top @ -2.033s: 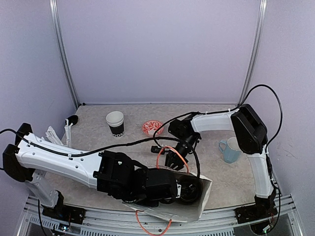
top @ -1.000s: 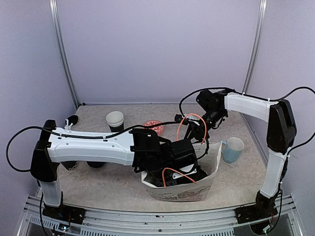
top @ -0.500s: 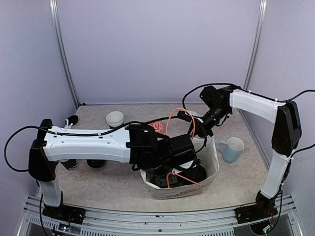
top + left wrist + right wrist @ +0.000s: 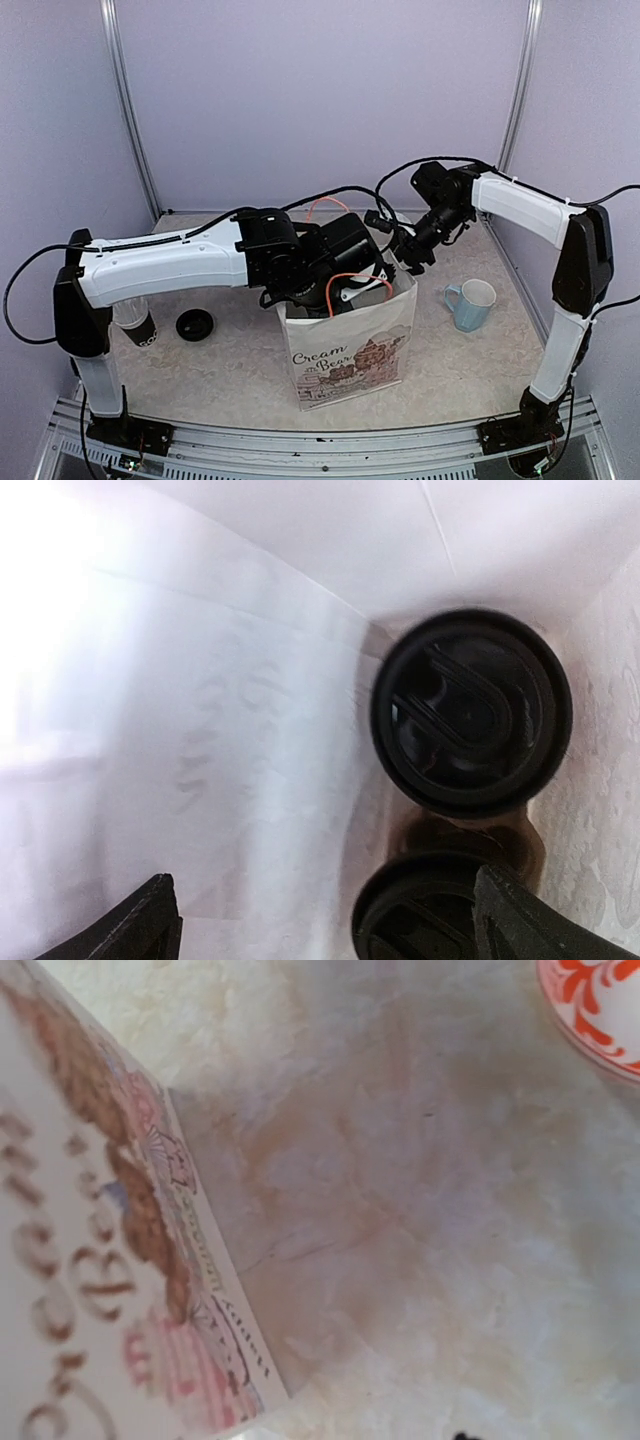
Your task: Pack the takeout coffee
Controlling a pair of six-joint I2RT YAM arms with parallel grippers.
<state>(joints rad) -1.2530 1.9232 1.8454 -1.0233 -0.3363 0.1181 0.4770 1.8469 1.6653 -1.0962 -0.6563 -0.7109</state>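
The paper bag point(image 4: 350, 350) stands upright mid-table. 2 lidded coffees sit inside it: the first cup point(image 4: 470, 710) in a corner, the second cup point(image 4: 425, 925) just at its 6 o'clock. The left gripper point(image 4: 330, 925) hangs above them, fingers spread wide, gripping nothing. The right gripper point(image 4: 405, 255) is at the bag's rim, at 1 o'clock; I cannot tell its grip. A loose lid point(image 4: 195, 323) lies at the bag's 9 o'clock.

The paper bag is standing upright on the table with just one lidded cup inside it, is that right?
Not quite. The paper bag does stand upright, but it holds two cups, not one. The left wrist view shows a lidded cup in full and a second cup at the picture's lower edge.
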